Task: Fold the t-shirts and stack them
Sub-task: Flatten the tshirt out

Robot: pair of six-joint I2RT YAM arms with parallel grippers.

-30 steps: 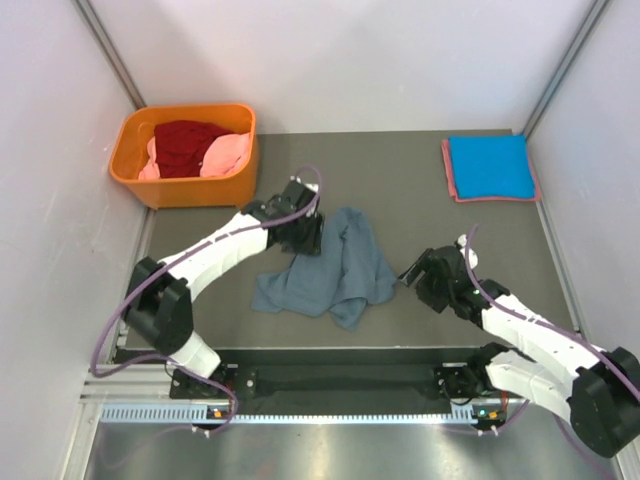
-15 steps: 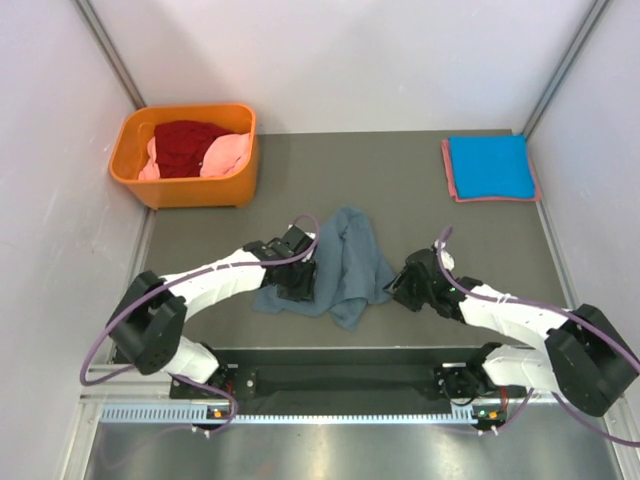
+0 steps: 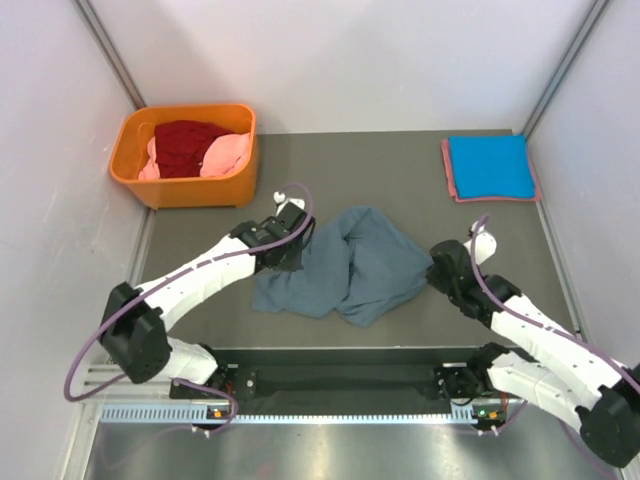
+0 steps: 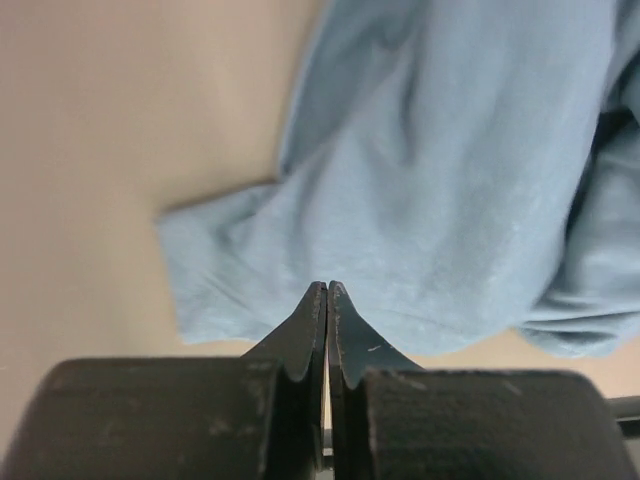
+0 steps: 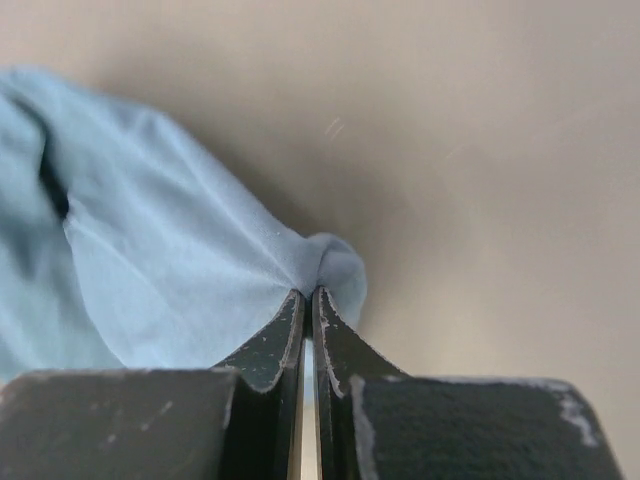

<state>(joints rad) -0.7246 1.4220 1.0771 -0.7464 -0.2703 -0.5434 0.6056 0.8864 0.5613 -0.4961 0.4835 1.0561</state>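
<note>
Large slate grey-blue cloth tee (image 3: 365, 265) lies rumpled and unfolded near the ctr of the dark grey desk (image 3: 400, 180), towards the near edge, w/ folds and creases running across it. It sits btw the two arms.

The left pincer (image 3: 297, 258) is at the tee's left edge, jaws pressed together. In the left wrist view the tips meet above the cloth, inside its hem, so it looks to be holding nothing, w/ the rest of the cloth spreading away beyond the tips. The right pincer (image 3: 437, 268) is at the tee's right edge, jaws also closed. The right wrist view shows a small bunch of the blue cloth gathered and clamped btw the tips, bare desk beyond it.

Orange plastic basket (image 3: 180, 190) stands at the far left corner of the desk, well apart from the grey-blue tee. Inside it: a dark red tee (image 3: 188, 145) heaped in the middle and a pink tee (image 3: 228, 152) against the right wall, both crumpled.

At the far right corner is a neatly folded bright blue tee (image 3: 490, 165), lying on top of a folded salmon-red tee (image 3: 450, 172). Only the left and near edges of the red one show from under it. That stack is apart from both arms.
</note>
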